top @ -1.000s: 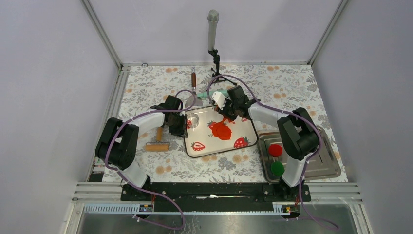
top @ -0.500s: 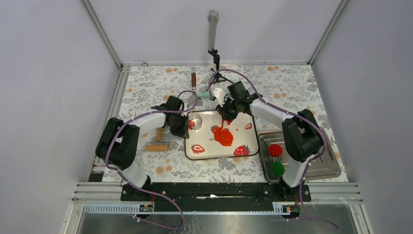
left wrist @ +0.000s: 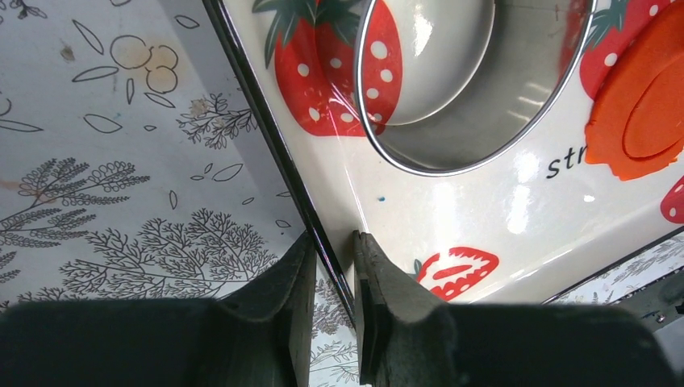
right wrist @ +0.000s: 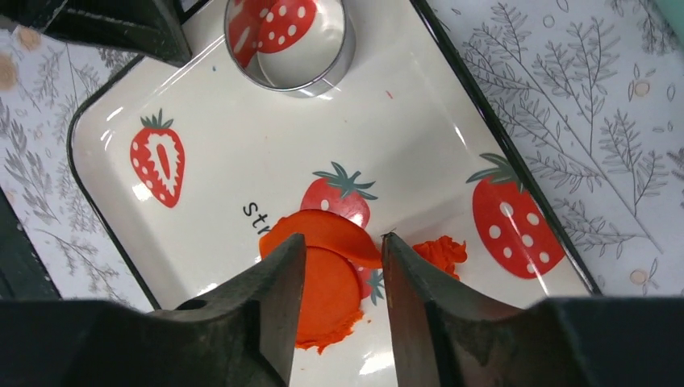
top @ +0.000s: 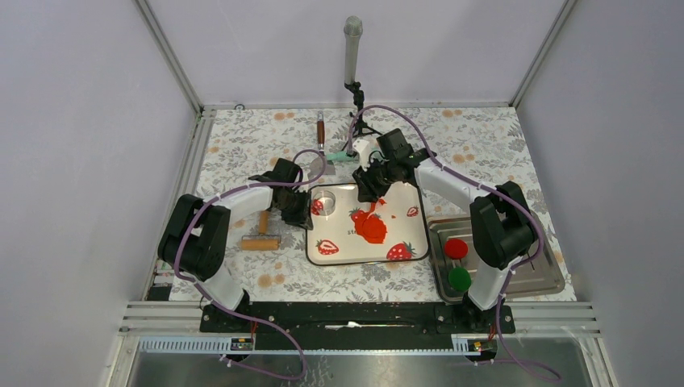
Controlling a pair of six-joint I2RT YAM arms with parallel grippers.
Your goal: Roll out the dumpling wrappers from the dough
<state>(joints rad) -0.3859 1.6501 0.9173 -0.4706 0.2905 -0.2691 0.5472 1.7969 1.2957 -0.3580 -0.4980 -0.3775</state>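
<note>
The dough is a flat orange-red sheet on the strawberry tray. In the right wrist view a round wrapper lies cut within the sheet. A flap of the sheet curls up over it, and a ragged scrap lies beside it. My right gripper hovers open just above the dough; the flap's tip reaches its right finger. My left gripper is shut on the tray's left rim. The dough's edge shows in the left wrist view.
A metal ring cutter stands in the tray's far left corner. A wooden roller lies left of the tray. A steel tray at the right holds a crimson disc and a green disc. A brown-handled tool lies at the back.
The tray has swung from askew to square with the table. My right gripper has moved back and up from the dough, and a flap of the sheet has lifted. The left gripper still holds the rim.
</note>
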